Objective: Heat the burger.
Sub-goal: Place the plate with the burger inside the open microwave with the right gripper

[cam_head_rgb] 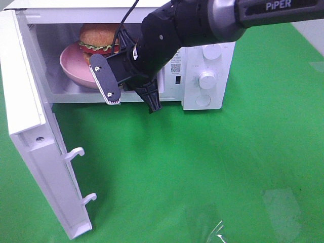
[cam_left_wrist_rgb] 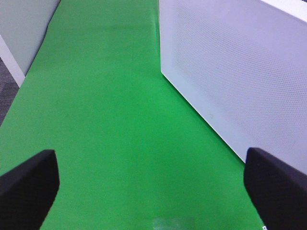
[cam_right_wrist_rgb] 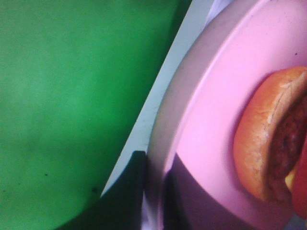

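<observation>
Inside microwave (cam_head_rgb: 218,65), burger (cam_head_rgb: 97,38) on pink plate (cam_head_rgb: 71,63), arm (cam_head_rgb: 202,23) marked "PiPER" (cam_head_rgb: 279,6)

The high camera looks down on the open microwave (cam_head_rgb: 221,66) and green tabletop (cam_head_rgb: 202,167). The left wrist view skims low past a white meshed panel (cam_left_wrist_rgb: 240,72). The right wrist view hugs the pink plate (cam_right_wrist_rgb: 211,120), also seen from above.

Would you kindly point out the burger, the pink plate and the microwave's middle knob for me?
burger (cam_head_rgb: 96,33), exterior high view, on the top bun.
pink plate (cam_head_rgb: 68,59), exterior high view, on its left rim.
middle knob (cam_head_rgb: 207,80), exterior high view, on its face.
</observation>
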You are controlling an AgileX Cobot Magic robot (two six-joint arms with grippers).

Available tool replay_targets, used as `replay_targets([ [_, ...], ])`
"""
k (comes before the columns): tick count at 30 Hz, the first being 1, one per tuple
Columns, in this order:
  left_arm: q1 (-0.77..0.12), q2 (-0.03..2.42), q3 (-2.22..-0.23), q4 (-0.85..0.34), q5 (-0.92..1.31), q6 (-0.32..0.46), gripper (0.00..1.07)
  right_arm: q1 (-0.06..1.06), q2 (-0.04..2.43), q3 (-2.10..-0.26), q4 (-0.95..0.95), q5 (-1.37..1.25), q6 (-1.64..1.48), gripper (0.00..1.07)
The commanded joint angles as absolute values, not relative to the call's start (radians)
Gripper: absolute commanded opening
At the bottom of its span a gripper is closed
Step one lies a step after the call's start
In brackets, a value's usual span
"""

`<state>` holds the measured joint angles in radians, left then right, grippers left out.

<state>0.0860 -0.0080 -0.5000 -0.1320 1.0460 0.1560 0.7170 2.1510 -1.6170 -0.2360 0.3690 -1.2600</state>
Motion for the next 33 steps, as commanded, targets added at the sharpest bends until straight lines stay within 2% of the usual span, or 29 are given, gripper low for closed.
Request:
replay_targets([
  [1,0.083,-0.028,-0.497,-0.141,1.036,0.150,1.03,0.715,2.159,-1.665,-0.257,0.329,-1.255,0.00],
  [33,0.083,-0.028,-0.497,-0.140,1.036,0.150,1.03,0.669,2.332,-1.852,-0.275,0.322,-1.236,0.00],
])
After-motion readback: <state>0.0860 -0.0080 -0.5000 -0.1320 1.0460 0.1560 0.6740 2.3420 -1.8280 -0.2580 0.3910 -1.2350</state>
